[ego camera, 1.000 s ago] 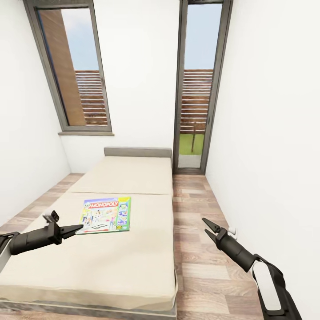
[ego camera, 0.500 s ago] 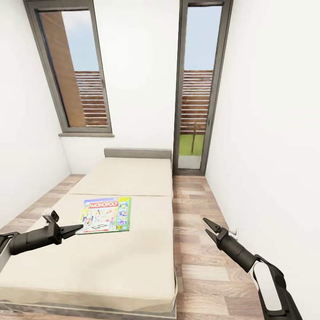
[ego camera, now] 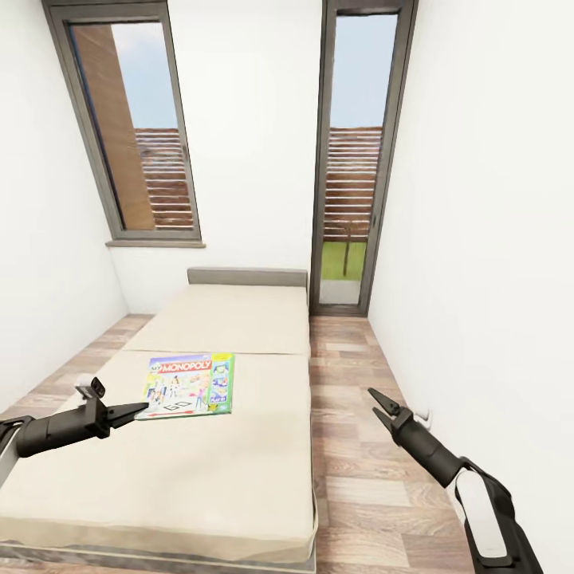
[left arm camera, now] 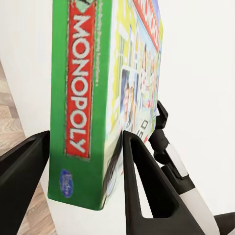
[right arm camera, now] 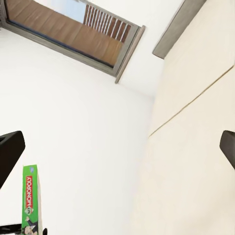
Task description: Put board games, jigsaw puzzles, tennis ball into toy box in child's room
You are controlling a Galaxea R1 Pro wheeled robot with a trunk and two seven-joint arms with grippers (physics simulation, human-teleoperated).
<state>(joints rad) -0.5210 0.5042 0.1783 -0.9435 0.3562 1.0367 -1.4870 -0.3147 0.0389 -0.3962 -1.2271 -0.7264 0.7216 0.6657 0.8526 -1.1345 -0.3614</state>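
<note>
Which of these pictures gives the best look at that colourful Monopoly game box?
The head view: the flat green-edged Monopoly board game box is held face up above the beige bed by the left gripper, its whole lid visible. The left wrist view shows it close, mostly its green edge. The right wrist view catches just a small, distant green sliver.

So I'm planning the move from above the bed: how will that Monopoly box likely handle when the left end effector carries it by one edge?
The Monopoly box looks flat, wide and rigid, so it should probably stay stiff but may droop from an edge grip. Held above the soft bed, it won't roll. The left end effector has its fingers either side of the glossy-looking edge, which could slip.
</note>
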